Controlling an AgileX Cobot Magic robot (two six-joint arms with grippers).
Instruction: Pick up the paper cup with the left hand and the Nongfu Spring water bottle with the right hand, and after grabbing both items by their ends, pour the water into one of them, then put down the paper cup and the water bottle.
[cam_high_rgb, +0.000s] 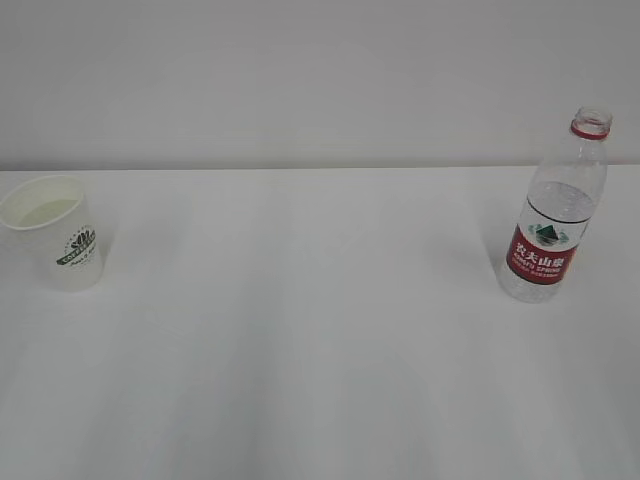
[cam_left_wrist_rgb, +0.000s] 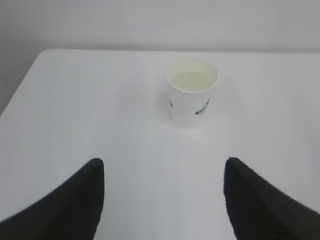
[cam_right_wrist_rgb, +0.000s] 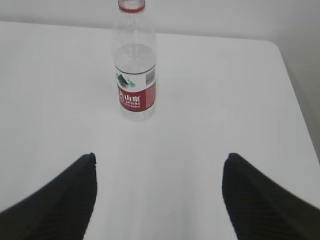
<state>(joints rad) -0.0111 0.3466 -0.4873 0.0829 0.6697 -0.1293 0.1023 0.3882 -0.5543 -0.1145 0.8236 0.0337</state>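
Note:
The white paper cup (cam_high_rgb: 53, 233) with a dark green logo stands upright at the table's far left, pale water (cam_high_rgb: 45, 211) inside it. In the left wrist view the paper cup (cam_left_wrist_rgb: 192, 93) sits well ahead of my left gripper (cam_left_wrist_rgb: 163, 161), whose black fingers stand wide apart with only bare table between them. The Nongfu Spring water bottle (cam_high_rgb: 555, 211), uncapped with a red label, stands upright at the right. In the right wrist view the water bottle (cam_right_wrist_rgb: 134, 65) is ahead and left of centre, far from my right gripper (cam_right_wrist_rgb: 159, 156), which is open and empty. Neither arm shows in the exterior view.
The white table (cam_high_rgb: 320, 330) runs back to a pale wall. Its left edge and rounded far corner (cam_left_wrist_rgb: 42, 55) show in the left wrist view. The right wrist view shows the table's right edge (cam_right_wrist_rgb: 295, 85).

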